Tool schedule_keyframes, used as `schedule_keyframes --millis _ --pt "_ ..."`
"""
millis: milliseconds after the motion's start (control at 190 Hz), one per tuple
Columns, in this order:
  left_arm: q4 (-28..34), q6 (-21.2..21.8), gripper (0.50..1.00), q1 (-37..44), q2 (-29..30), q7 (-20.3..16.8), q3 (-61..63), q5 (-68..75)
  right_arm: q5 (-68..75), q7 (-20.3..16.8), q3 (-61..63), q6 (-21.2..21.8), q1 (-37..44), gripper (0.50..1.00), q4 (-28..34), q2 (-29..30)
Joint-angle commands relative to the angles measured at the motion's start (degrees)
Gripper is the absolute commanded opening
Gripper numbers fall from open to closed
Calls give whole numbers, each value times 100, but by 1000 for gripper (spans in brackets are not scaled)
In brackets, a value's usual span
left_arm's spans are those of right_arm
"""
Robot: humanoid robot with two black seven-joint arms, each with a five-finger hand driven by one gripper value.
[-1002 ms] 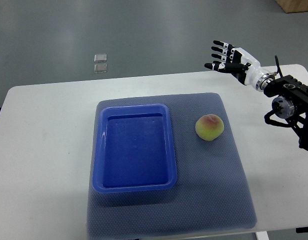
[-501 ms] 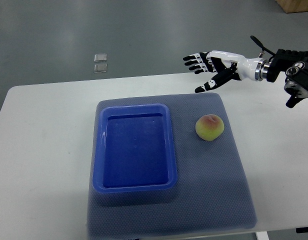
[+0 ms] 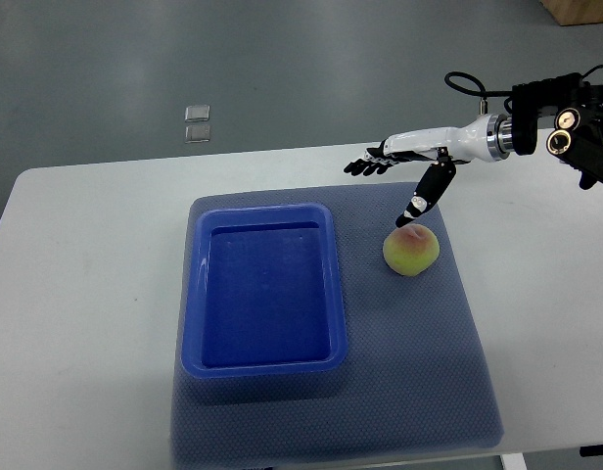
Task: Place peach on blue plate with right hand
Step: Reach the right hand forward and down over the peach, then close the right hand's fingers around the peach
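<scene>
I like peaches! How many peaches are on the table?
1. The peach sits on the grey mat, right of the blue plate, just under the right hand. Nothing could hide another.

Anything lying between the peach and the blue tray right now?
Nothing: in the top view only a bare strip of grey mat separates the peach from the blue tray.

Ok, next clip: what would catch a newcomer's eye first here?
The bright blue plate, empty, sits left of centre on a grey mat. Right of it lies the peach, with the right hand hovering just above, fingers spread and thumb pointing down toward the fruit.
</scene>
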Motion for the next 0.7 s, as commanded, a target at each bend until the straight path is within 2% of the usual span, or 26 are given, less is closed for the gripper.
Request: schedule_keyframes --millis 0,327,527,580,627,633,696 --pt "0 0 1000 0 0 0 18 1 -376 4 -326 0 17 928 145 13" --pt "0 0 1000 0 0 0 35 9 -1467 13 -486 0 -80 926 164 188" --pt "-9 0 1000 0 0 0 35 18 -1670 13 -714 -2 -89 924 146 232" --pt "-9 0 1000 0 0 0 35 18 -1714 13 -732 -204 -98 924 93 241" --pt "-9 0 1000 0 0 0 35 18 -1714 13 -732 -204 -98 924 93 241" --pt "-9 0 1000 0 0 0 35 18 -1731 13 -732 -335 -106 924 58 241" --pt "-9 0 1000 0 0 0 35 18 -1740 13 -732 -380 -133 917 40 241"
